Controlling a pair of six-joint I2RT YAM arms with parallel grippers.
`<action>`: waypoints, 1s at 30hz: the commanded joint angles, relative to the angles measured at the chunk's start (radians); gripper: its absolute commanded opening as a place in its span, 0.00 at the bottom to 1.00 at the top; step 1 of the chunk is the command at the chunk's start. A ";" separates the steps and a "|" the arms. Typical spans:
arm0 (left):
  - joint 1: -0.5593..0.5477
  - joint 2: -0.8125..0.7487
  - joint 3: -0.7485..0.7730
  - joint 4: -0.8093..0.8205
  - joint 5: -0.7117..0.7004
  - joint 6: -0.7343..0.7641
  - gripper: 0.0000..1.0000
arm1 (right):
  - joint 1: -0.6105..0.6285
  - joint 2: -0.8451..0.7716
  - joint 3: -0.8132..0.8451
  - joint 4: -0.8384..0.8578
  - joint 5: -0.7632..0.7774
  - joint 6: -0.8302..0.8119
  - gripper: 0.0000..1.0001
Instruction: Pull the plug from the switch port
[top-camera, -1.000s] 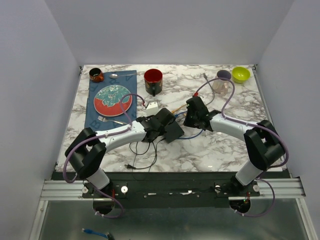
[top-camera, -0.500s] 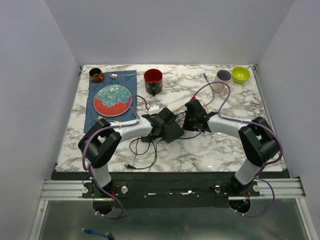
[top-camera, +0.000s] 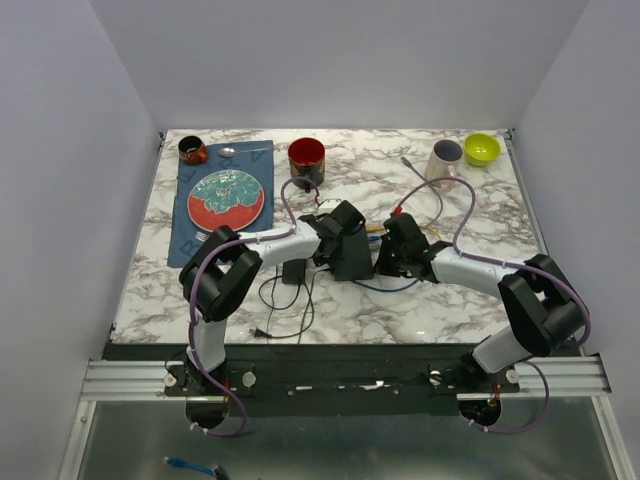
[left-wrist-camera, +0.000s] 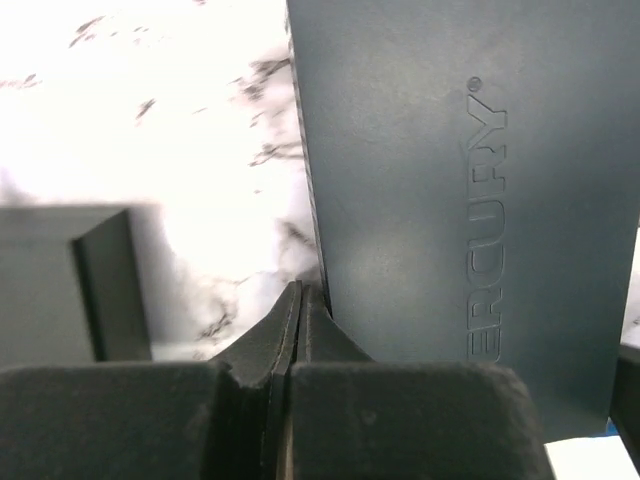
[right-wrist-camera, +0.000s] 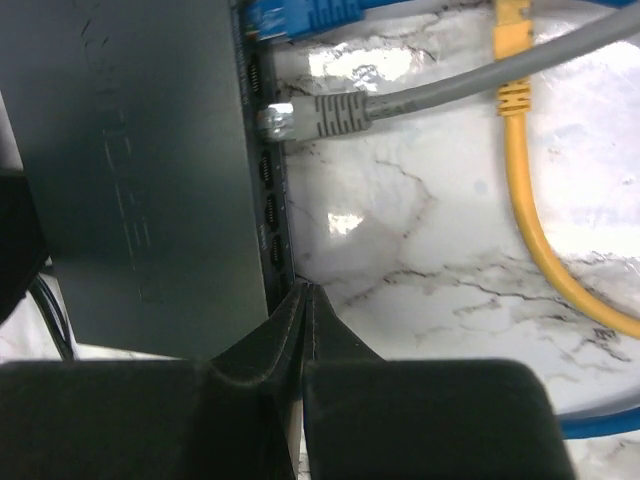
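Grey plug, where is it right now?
In the right wrist view the grey plug sits upper centre, its tip at the port edge of the dark switch, just below the blue plug and left of the yellow cable.

The top external camera sits high above and behind the arm bases, well back, and looks down and forward over the whole desk (top-camera: 420, 312) from its near edge to its far corners. The left wrist camera peers past the left gripper (left-wrist-camera: 301, 292), very close, onto the lid of the switch (left-wrist-camera: 450, 180), while the right wrist camera, just as close behind the right gripper (right-wrist-camera: 303, 290), faces the same box's port row (right-wrist-camera: 268, 200). All three views share the switch, at the desk's middle.
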 joint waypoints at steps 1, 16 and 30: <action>-0.013 0.057 0.097 0.095 0.124 0.059 0.01 | 0.024 -0.046 -0.023 0.041 -0.072 0.013 0.10; 0.039 0.132 0.301 0.018 0.111 0.103 0.02 | 0.085 0.052 0.135 0.052 -0.139 0.054 0.11; 0.094 -0.036 0.262 -0.025 -0.084 0.057 0.06 | 0.090 -0.036 0.252 -0.104 0.048 -0.032 0.24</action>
